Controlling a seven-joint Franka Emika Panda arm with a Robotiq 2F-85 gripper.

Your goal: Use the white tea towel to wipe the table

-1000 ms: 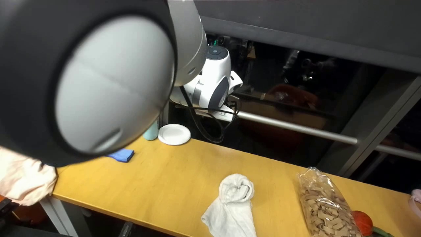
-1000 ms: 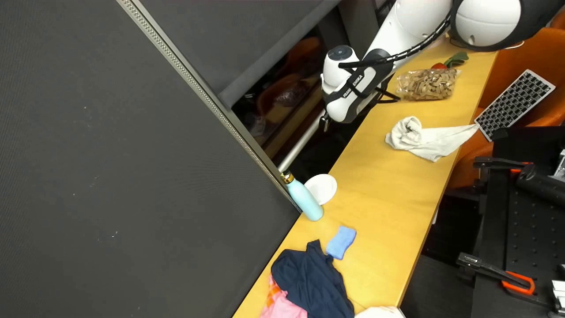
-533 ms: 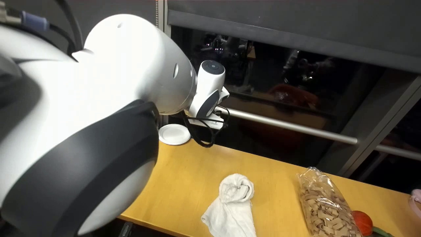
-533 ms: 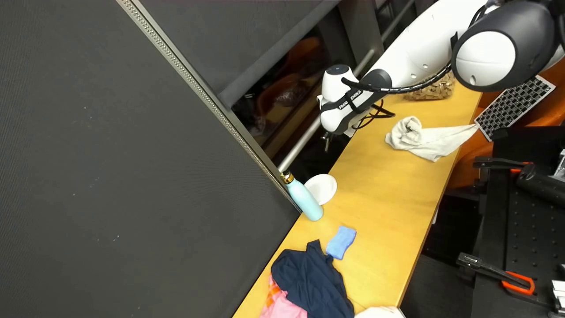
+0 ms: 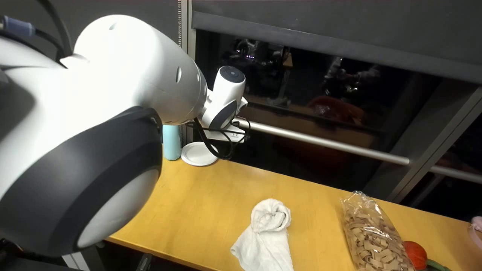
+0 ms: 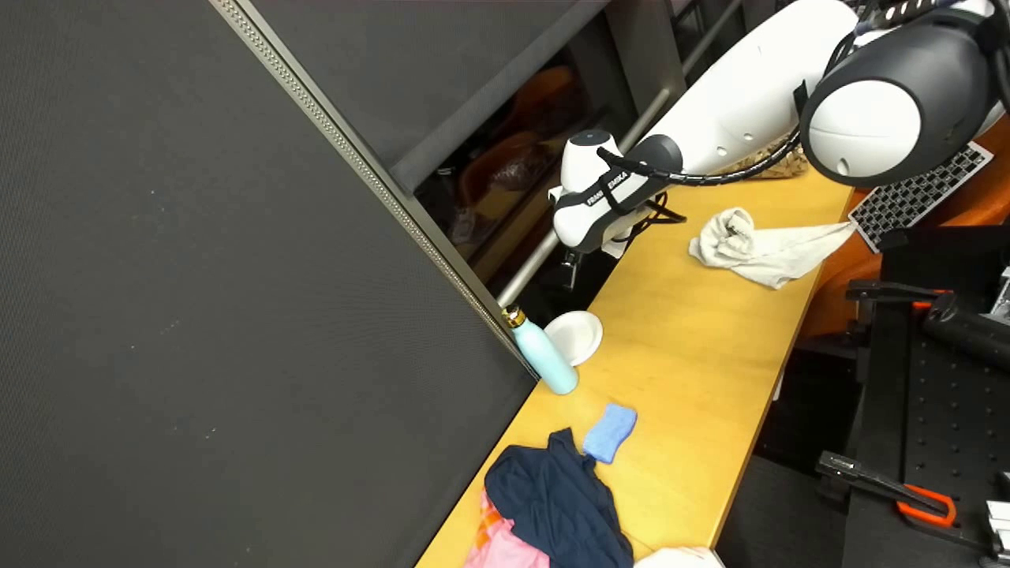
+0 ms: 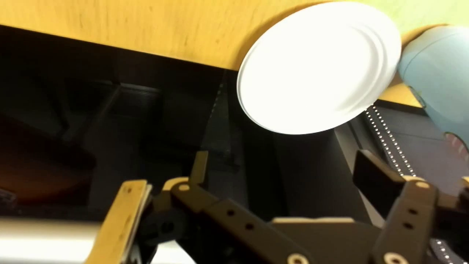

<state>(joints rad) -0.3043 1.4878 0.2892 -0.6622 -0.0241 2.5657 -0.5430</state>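
The white tea towel (image 5: 265,241) lies on the yellow wooden table (image 5: 199,199), one end rolled into a coil and the other spread flat toward the near edge. It also shows in an exterior view (image 6: 761,248), where its tail reaches past the table's edge. It is out of view in the wrist view. My gripper (image 7: 285,165) is open, with nothing between its fingers. It shows small in an exterior view (image 6: 570,270), off the table's window-side edge, near the plate and well apart from the towel.
A white plate (image 7: 318,69) and a light blue bottle (image 6: 544,359) stand at the window-side edge. A blue cloth (image 6: 610,432) and dark clothing (image 6: 556,501) lie beyond. A bag of brown pieces (image 5: 376,241) lies past the towel. A metal rail (image 5: 324,143) crosses the window.
The arm has swung along the window toward the plate and bottle, and its elbow has dropped in both exterior views. The towel and the other objects have not moved.
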